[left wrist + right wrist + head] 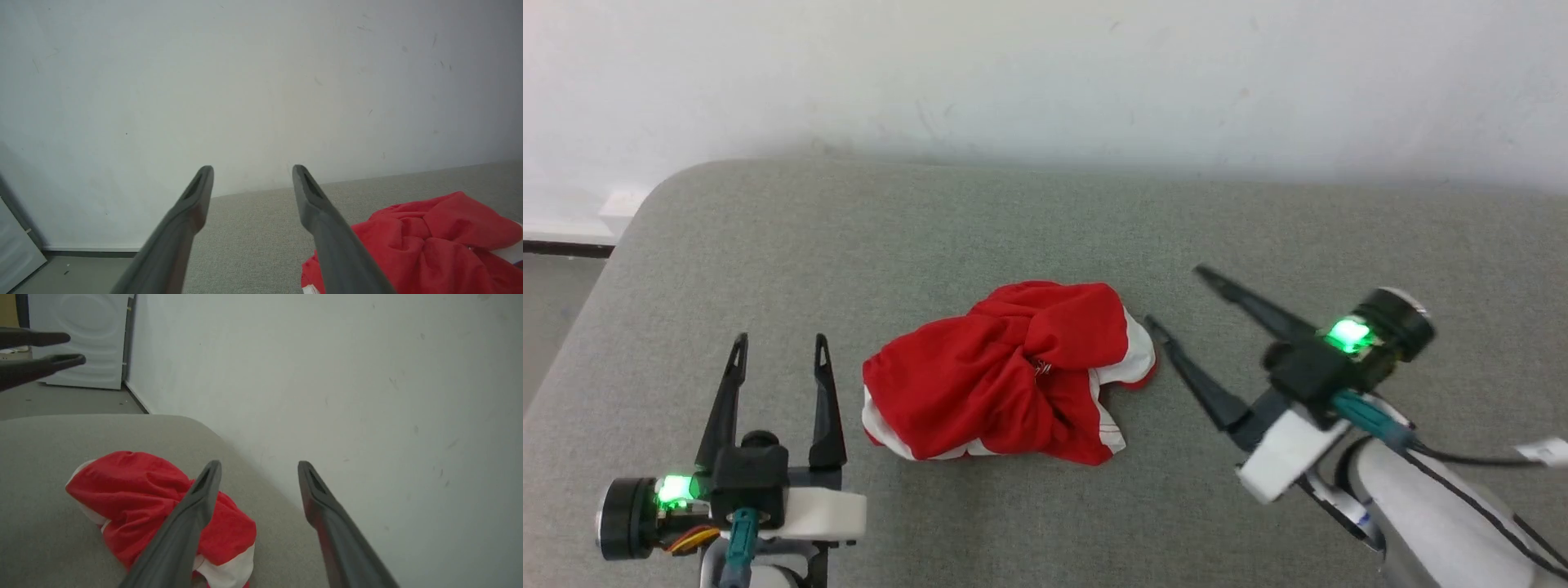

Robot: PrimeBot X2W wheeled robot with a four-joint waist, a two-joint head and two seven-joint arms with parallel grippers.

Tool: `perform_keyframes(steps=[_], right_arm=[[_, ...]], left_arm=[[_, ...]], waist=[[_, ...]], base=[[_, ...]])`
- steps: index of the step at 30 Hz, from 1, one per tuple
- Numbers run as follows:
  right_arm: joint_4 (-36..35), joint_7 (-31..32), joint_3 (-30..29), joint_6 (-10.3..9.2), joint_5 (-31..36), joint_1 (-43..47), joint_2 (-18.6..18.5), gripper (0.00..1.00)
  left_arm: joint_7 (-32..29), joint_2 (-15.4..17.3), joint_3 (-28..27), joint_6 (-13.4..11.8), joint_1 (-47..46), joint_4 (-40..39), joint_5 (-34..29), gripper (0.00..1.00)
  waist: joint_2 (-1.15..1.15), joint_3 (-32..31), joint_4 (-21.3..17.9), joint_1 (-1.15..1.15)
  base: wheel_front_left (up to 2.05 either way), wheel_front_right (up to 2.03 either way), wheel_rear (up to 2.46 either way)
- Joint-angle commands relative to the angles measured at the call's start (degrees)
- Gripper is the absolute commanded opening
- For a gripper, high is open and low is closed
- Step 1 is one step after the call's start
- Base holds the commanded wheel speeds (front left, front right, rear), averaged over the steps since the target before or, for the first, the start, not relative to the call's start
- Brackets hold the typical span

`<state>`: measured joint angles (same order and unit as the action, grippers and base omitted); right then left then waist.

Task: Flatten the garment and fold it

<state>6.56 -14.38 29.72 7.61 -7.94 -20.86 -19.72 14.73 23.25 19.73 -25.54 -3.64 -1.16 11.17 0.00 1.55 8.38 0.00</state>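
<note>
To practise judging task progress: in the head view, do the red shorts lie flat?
No, the shorts lie in a crumpled, twisted heap on the grey surface.

My left gripper (781,339) sits low on the left with its fingers pointing straight ahead and its jaws spread wide. My right gripper (1174,296) — jaws equally wide — angles inward toward the left, its pale forearm (1429,506) entering from the lower right.

The grey fabric-covered worktop (768,261), rounded at its corner, carries the garment (1005,367). It lies crumpled in a red and white heap between the left jaws and the right jaws.
</note>
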Motion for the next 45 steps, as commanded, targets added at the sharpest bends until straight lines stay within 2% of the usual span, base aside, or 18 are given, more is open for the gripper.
perform_keyframes(steps=[1, 4, 9, 13, 17, 23, 30, 31, 32, 33, 39, 45], right_arm=[[2.49, 2.06, 4.12, -0.12, -3.0, -3.1, -1.13, 1.0], [6.71, 9.61, 13.45, -0.12, -10.78, -8.94, -3.1, 1.0], [11.22, 27.97, 27.9, -0.12, -24.13, -18.06, -5.65, 1.0], [11.98, 35.88, 35.99, -0.12, -31.71, -24.07, -6.08, 1.0], [13.71, 39.37, 41.07, -0.12, -36.17, -28.55, -5.29, 1.0], [21.03, 40.43, 43.07, -0.12, -39.54, -30.74, -2.23, 1.0], [25.27, 42.94, 43.59, -0.12, -38.28, -27.42, -0.65, 1.0], [25.18, 42.98, 43.6, -0.12, -37.54, -27.09, -0.72, 0.78], [25.16, 42.31, 43.61, -0.12, -37.02, -27.02, -0.84, 0.11], [25.02, 41.45, 43.61, -0.12, -36.7, -26.99, -0.98, 0.0], [22.04, 32.32, 43.62, -0.12, -34.99, -27.94, -3.99, 0.0], [15.95, 21.71, 41.71, -0.12, -35.15, -27.85, -11.82, 0.0]], left_arm=[[0.27, -0.89, -1.05, -0.57, 1.26, -0.93, -1.53, 1.0], [0.27, -2.32, -2.57, -0.16, 2.32, -1.67, -3.24, 1.0], [0.27, -5.14, -3.65, 1.67, 2.32, -1.44, -4.85, 1.0], [0.27, -7.39, -4.19, 3.42, 0.62, -0.88, -5.93, 1.0], [0.27, -9.27, -4.53, 5.06, -1.13, -0.36, -6.96, 1.0], [0.27, -11.63, -5.55, 6.56, -3.07, -0.02, -7.94, 1.0], [0.27, -13.38, -7.08, 7.8, -3.93, 0.48, -8.59, 1.0], [0.27, -13.48, -7.42, 7.89, -3.83, 0.56, -8.67, 1.0], [0.27, -13.6, -7.73, 7.96, -3.7, 0.65, -8.77, 1.0], [0.27, -13.75, -7.94, 8.05, -3.58, 0.8, -8.88, 1.0], [0.27, -13.86, -9.01, 8.67, -2.29, 1.22, -9.49, 1.0], [0.27, -13.21, -10.24, 9.08, 0.02, 1.24, -9.81, 1.0]], waist=[[0.0, 0.49, 0.0, 0.0], [0.0, 1.6, 0.01, 0.0], [0.0, 4.27, 0.6, 0.0], [0.0, 6.75, 1.8, 0.0], [0.0, 9.18, 3.23, 0.0], [0.0, 12.36, 5.36, 0.0], [0.0, 14.23, 6.47, 0.0], [0.0, 14.24, 6.25, 0.0], [0.0, 14.13, 5.97, 0.0], [0.0, 13.91, 5.64, 0.0], [0.0, 10.64, 2.77, 0.0], [0.0, 6.58, -0.85, 0.0]], base=[[0.0, 0.0, 0.0], [0.0, 0.0, 0.0], [0.0, 0.0, 0.0], [0.0, 0.0, 0.0], [0.0, 0.0, 0.0], [0.0, 0.0, 0.0], [0.0, 0.0, 0.0], [0.0, 0.0, 0.0], [0.0, 0.0, 0.0], [0.0, 0.0, 0.0], [0.0, 0.0, 0.0], [0.0, 0.0, 0.0]])
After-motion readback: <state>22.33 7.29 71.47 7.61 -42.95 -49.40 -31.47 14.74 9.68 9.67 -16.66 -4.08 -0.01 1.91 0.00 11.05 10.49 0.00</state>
